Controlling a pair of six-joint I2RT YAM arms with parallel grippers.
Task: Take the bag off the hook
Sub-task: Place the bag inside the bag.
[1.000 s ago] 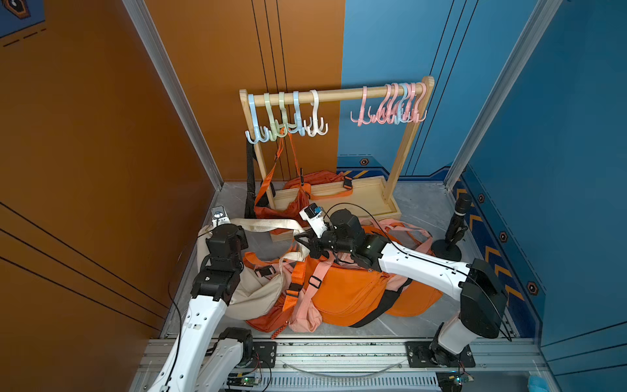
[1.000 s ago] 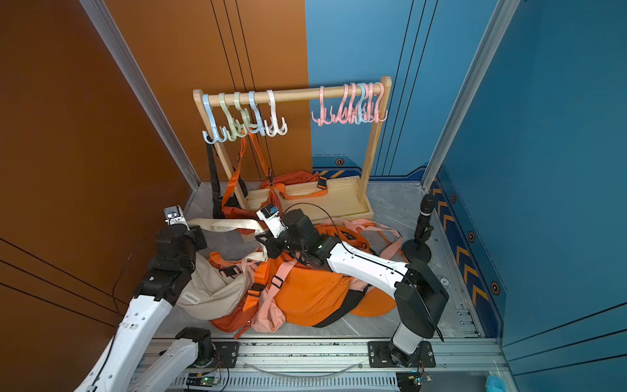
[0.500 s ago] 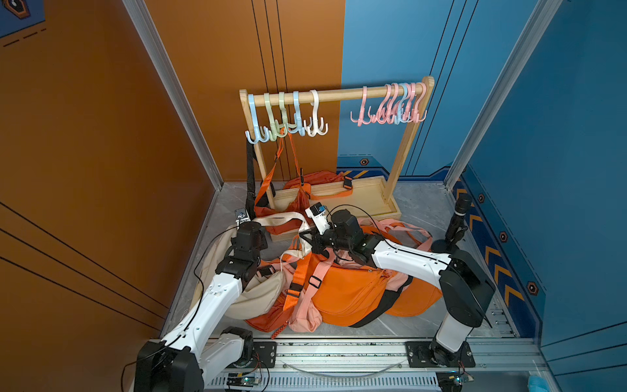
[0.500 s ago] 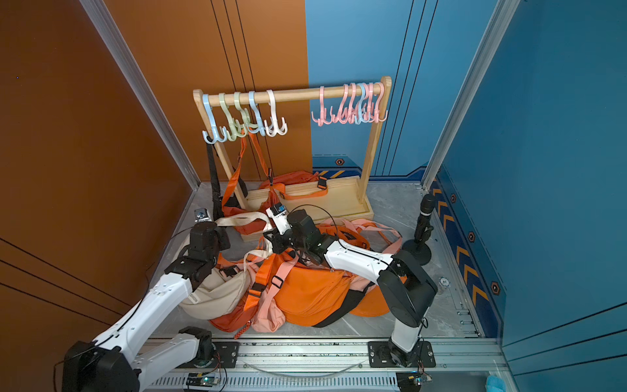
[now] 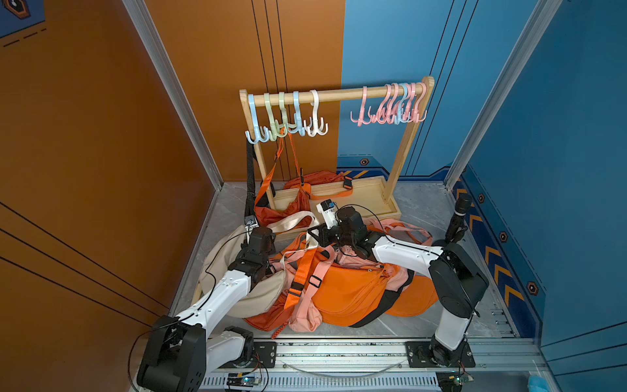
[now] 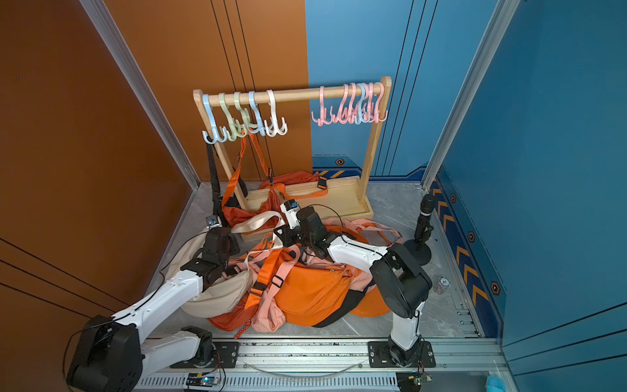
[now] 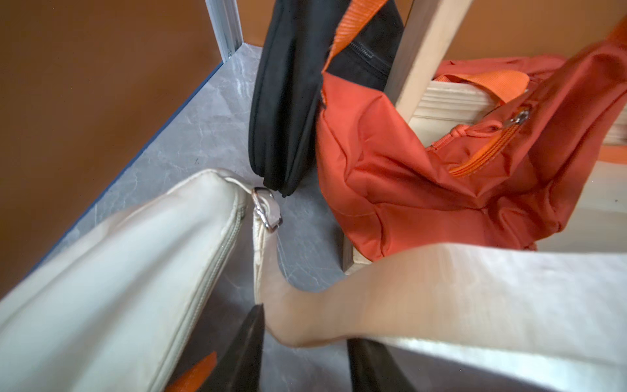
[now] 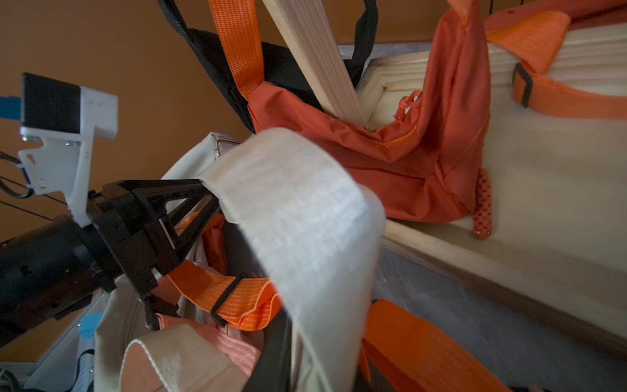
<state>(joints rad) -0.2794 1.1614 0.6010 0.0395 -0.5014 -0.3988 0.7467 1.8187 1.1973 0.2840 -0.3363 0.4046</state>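
The beige bag [image 5: 217, 253] lies on the floor by the left wall, off the pastel hooks [image 5: 288, 122] of the wooden rack [image 5: 336, 95]. Its wide beige strap [image 5: 291, 220] arches slack between my two grippers. My left gripper [image 7: 305, 325] is open, and the strap [image 7: 441, 281] crosses just past its fingertips. From the right wrist this left gripper [image 8: 212, 203] shows its tips at the strap's edge. My right gripper [image 8: 315, 342] is open too, the strap [image 8: 305, 220] draping loosely down between its fingers. In both top views it [image 5: 314, 234] [image 6: 281, 234] hovers over the pile.
An orange bag [image 5: 288, 210] and a black bag [image 7: 288, 101] hang from the left hooks, down by the rack's post. More orange and pink bags [image 5: 349, 288] are heaped on the floor. Pink hooks [image 5: 390, 115] crowd the rail's right end. A black stand [image 5: 458, 217] rises at right.
Both grippers have gone from shut to open. The strap, pulled taut between them a second ago, now hangs slack. My left arm has reached lower and farther towards the rack.
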